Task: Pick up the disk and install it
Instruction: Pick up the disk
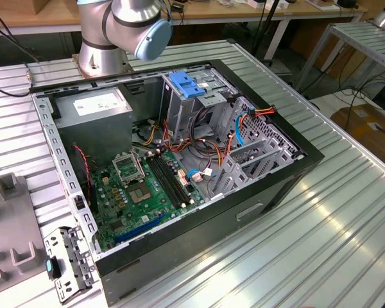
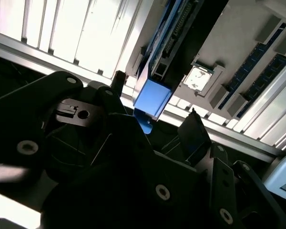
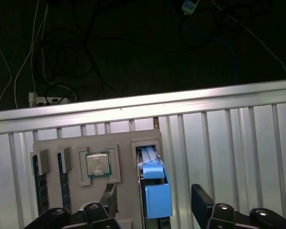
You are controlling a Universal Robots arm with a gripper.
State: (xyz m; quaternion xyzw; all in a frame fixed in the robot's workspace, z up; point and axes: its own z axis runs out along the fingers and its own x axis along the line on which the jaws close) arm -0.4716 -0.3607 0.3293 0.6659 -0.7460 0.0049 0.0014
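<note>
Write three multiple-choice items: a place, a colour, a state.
1. Where is the disk? A) in the computer case B) standing in a slot of the grey tray C) flat on the table
2. Colour of its rails? A) red B) yellow C) blue
3. The jaws are: A) open, either side of the disk B) shut on the disk C) shut on a cable
B: it stands in the tray's slot. C: blue plastic frames it. A: gaps show either side of the disk.

Clear gaps lie either side of the disk, between it and the gripper's spread fingers.
</note>
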